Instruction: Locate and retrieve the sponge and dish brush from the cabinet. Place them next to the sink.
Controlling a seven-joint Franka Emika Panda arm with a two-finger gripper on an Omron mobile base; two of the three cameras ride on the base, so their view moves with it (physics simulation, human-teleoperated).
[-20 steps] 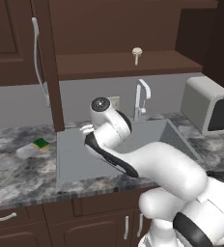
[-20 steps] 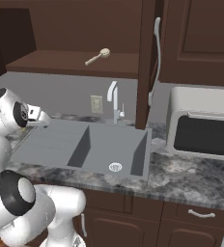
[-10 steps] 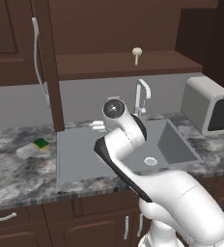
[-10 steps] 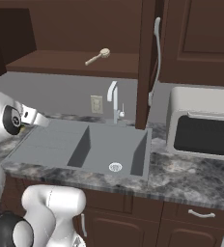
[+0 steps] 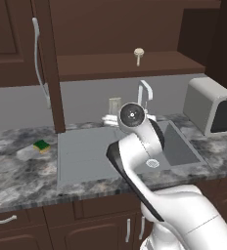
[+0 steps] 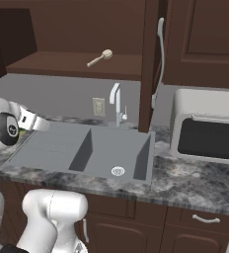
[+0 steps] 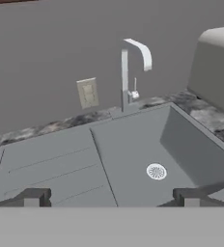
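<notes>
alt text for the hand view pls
Open gripper, empty, looks down on the grey sink with its round drain. A chrome faucet and a wall outlet stand behind it, a pale appliance at right.

Soft, even rendered light is falling from above, leaving the flat grey rectangular sink (image 5: 91, 155) evenly lit with only faint shading inside its basin. The plain grey wall behind the sink is sitting dim. Everything is staying sharp, without glare or edge distortion.
</notes>
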